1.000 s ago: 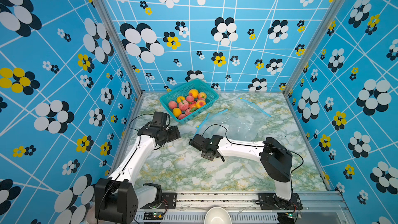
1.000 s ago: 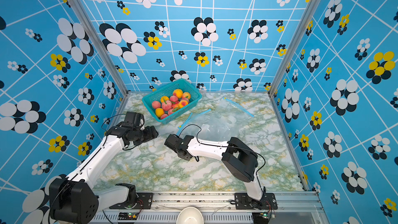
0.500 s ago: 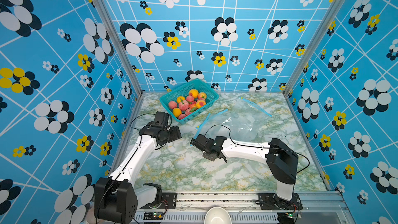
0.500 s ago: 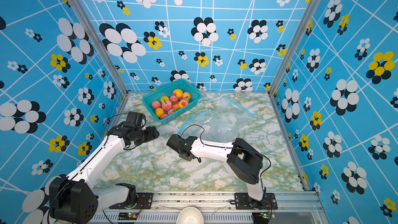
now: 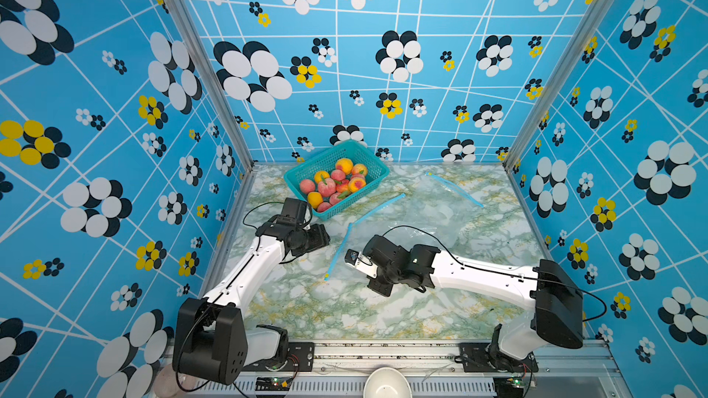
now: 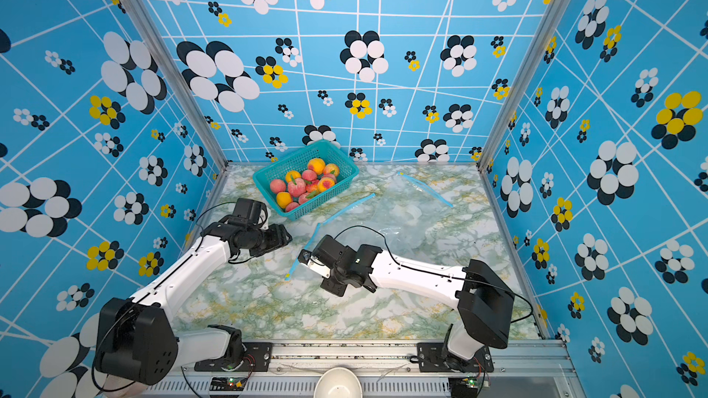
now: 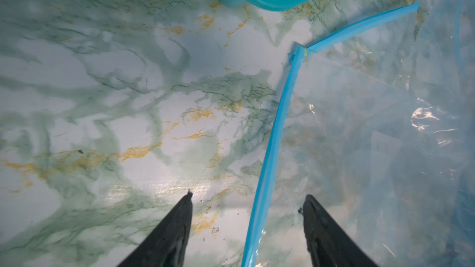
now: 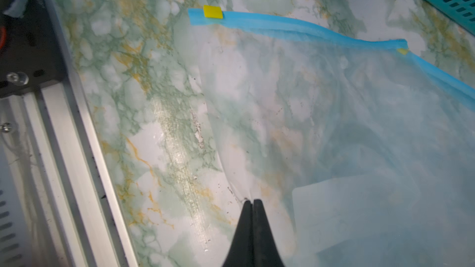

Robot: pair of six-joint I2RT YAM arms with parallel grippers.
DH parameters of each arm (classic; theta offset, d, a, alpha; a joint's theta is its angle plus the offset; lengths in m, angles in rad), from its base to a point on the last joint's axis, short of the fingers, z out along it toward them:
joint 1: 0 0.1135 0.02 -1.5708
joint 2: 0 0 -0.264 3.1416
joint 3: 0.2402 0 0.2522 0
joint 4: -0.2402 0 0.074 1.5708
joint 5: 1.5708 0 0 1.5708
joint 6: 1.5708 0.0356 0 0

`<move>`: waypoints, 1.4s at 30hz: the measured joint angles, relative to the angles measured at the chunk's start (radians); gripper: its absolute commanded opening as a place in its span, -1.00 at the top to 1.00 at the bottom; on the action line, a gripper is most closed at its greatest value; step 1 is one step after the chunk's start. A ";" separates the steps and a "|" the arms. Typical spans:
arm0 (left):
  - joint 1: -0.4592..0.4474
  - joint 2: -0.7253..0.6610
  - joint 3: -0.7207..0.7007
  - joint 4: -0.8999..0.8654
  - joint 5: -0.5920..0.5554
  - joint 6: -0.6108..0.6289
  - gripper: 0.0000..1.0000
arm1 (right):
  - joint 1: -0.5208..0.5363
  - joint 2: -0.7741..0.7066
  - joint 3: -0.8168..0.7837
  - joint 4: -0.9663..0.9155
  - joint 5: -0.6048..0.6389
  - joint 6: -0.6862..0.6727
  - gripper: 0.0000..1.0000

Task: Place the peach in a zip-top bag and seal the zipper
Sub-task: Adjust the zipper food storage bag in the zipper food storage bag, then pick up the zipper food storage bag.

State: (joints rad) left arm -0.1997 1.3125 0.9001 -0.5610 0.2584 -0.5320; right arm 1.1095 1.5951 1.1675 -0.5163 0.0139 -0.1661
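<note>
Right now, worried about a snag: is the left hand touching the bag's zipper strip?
Apart. In the left wrist view the zipper strip runs between the tips of the open left hand, with table visible on either side.

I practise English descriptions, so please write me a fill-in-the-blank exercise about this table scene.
1. The peaches lie in a teal ____.
2. The left pincer stands ____ over the blue zipper.
3. The right pincer is ____ on the edge of the bag.
4. The slider on the zipper is ____.
Missing words: basket, open, shut, yellow.
</note>
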 measured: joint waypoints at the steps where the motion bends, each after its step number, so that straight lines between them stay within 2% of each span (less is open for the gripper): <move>1: 0.000 0.012 -0.009 0.019 0.019 -0.006 -0.23 | 0.001 0.000 -0.009 0.000 -0.020 0.005 0.98; 3: 0.000 0.037 -0.028 0.055 0.054 -0.020 -0.13 | 0.004 0.003 -0.029 -0.002 -0.038 0.016 0.87; 5: -0.002 0.067 -0.050 0.094 0.088 -0.033 -0.10 | 0.005 0.015 -0.047 -0.018 -0.049 0.028 0.60; 8: -0.011 0.104 -0.076 0.132 0.118 -0.049 -0.05 | 0.005 0.033 -0.053 -0.042 -0.051 0.049 0.38; 14: -0.048 0.120 -0.133 0.179 0.140 -0.081 0.04 | 0.005 0.027 -0.053 -0.035 -0.058 0.100 0.14; 24: -0.051 0.111 -0.251 0.257 0.172 -0.130 0.11 | -0.027 -0.087 -0.053 0.128 -0.076 0.221 0.10; 36: -0.055 0.140 -0.317 0.428 0.267 -0.176 0.11 | -0.051 -0.081 -0.069 0.192 -0.071 0.297 0.10; 42: -0.058 0.140 -0.327 0.473 0.312 -0.209 0.11 | -0.112 -0.052 -0.069 0.196 -0.059 0.385 0.11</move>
State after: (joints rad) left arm -0.2581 1.4525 0.5728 -0.0875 0.5701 -0.7414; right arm 0.9977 1.5433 1.0981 -0.3202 -0.0452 0.2188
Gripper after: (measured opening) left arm 0.448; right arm 0.446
